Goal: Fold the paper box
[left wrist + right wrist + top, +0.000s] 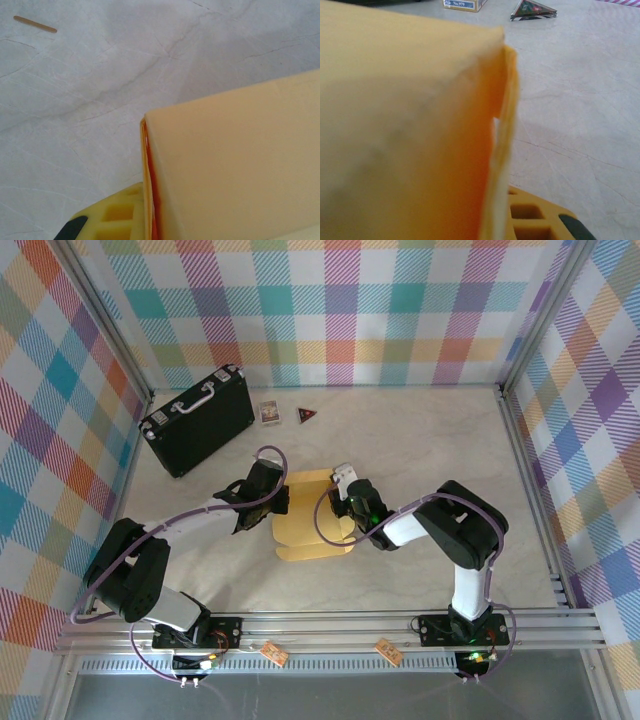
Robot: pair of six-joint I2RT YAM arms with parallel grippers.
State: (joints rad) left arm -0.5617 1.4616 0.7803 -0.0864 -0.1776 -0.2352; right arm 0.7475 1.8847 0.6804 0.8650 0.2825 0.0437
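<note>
1. Wall-raising step: the paper box (310, 525) lies mid-way across the table (440, 440), and the left gripper (274, 502) is closed narrowly on its left wall.
2. The right gripper (346, 504) straddles the right wall; whether it grips cannot be told.
3. The next move likely calls for squaring the walls and then tucking the flaps.

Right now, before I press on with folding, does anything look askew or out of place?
The box has a corner seam that gapes, its layers splayed with orange showing inside. A flap at its near end lies flat, unfolded. A stray wooden stick lies on the table.
</note>
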